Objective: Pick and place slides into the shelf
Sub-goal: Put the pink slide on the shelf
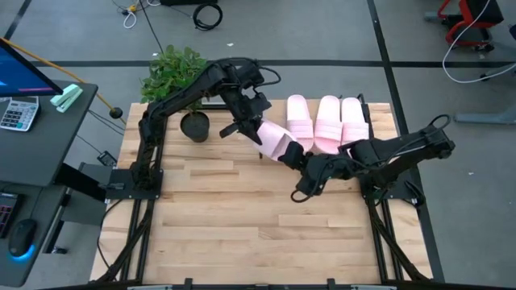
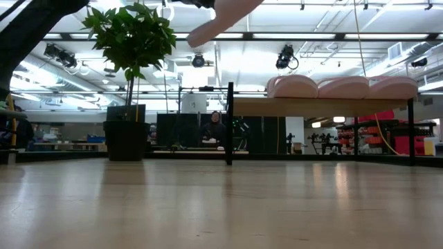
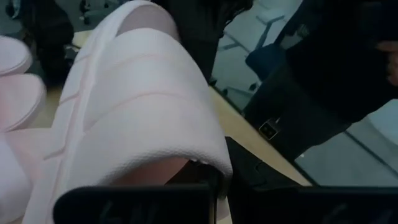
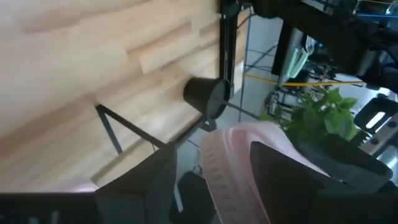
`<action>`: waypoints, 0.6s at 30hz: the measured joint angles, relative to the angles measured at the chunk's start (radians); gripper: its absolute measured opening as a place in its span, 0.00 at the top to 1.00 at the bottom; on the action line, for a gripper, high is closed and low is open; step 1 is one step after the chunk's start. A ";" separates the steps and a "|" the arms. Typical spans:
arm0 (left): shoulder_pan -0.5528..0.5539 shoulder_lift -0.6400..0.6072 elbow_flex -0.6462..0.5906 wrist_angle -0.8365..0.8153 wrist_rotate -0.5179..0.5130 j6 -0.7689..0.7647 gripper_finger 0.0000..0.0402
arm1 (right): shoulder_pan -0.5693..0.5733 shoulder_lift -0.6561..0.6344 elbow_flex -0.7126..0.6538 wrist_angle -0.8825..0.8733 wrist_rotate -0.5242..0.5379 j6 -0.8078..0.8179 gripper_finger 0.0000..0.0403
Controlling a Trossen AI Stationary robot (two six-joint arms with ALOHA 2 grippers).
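Note:
A pale pink slide (image 1: 274,138) hangs high over the table, above the shelf's left end, with my left gripper (image 1: 251,129) shut on its far-left end. In the low view it shows at the top (image 2: 221,17). My right gripper (image 1: 300,161) stands open at the slide's near-right end, and the slide's edge (image 4: 233,162) reaches between its two fingers. Three more slides (image 1: 326,121) lie side by side on the shelf's wood top (image 2: 318,107), soles down. My left gripper holds the slide by the end next to its wide strap (image 3: 186,155); the slide and the gripper body hide the place of contact. The slide is lifted clear of the table and tilted, reaching away from the fingers toward my right gripper. My right gripper has a finger (image 4: 292,180) on either side of the slide's edge; I cannot tell whether they touch it.
A potted plant (image 1: 171,72) in a black pot (image 1: 194,126) stands at the table's far left, close behind my left arm. The shelf's black legs (image 2: 229,124) stand on the table at the far right. Bare wood (image 1: 242,217) fills the near half.

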 joint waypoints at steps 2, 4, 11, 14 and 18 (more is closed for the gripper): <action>-0.004 0.000 0.000 0.000 0.008 -0.003 0.97 | 0.000 0.005 0.000 0.006 0.033 -0.016 0.48; -0.005 0.000 0.000 0.000 0.007 -0.006 0.97 | -0.002 0.006 0.000 0.007 0.060 -0.019 0.49; -0.016 0.000 0.000 0.000 0.008 -0.006 0.97 | -0.006 0.006 0.000 0.008 0.160 -0.037 0.51; -0.016 0.000 0.000 0.000 0.007 -0.006 0.97 | -0.005 0.006 0.000 0.010 0.175 -0.039 0.53; -0.012 0.000 0.000 0.001 0.007 -0.006 0.97 | 0.020 0.006 0.000 0.025 0.184 -0.039 0.55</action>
